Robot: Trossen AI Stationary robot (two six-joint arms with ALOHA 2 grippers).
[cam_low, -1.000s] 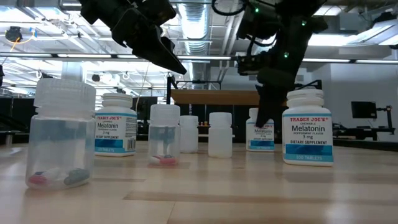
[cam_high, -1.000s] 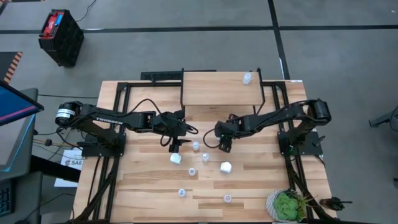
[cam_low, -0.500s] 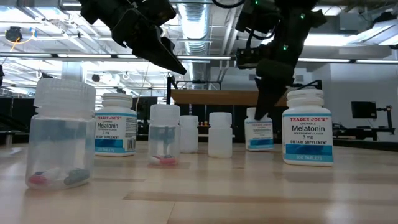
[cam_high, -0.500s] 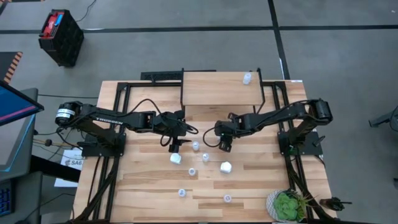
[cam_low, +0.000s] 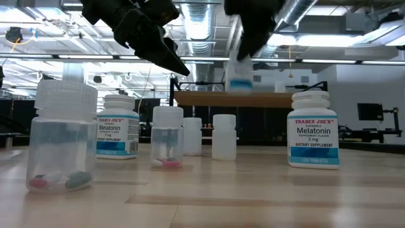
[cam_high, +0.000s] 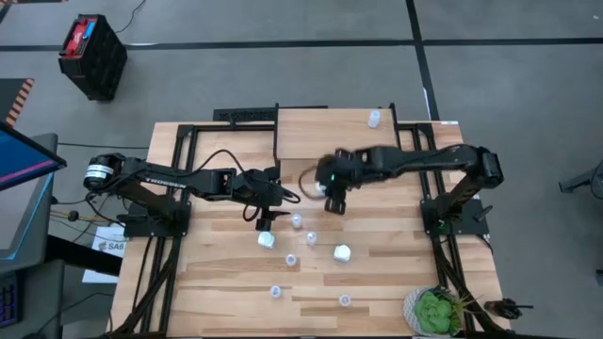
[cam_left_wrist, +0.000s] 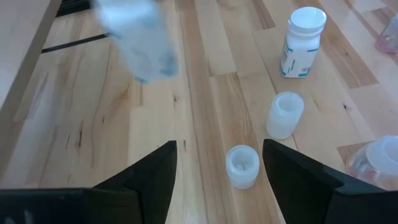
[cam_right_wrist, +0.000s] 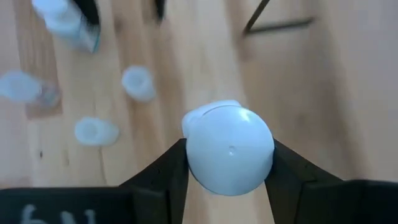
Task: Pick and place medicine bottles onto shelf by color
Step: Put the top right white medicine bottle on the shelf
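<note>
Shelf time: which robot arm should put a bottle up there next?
The right. Its tool is shut on a white bottle, lifted near the shelf. The left tool is open, empty, above the table bottles.

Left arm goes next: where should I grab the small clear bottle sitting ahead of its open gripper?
I'd close the left gripper on the small clear bottle across its round sides below the cap, coming from above: it stands upright, with bare wood either side.
</note>
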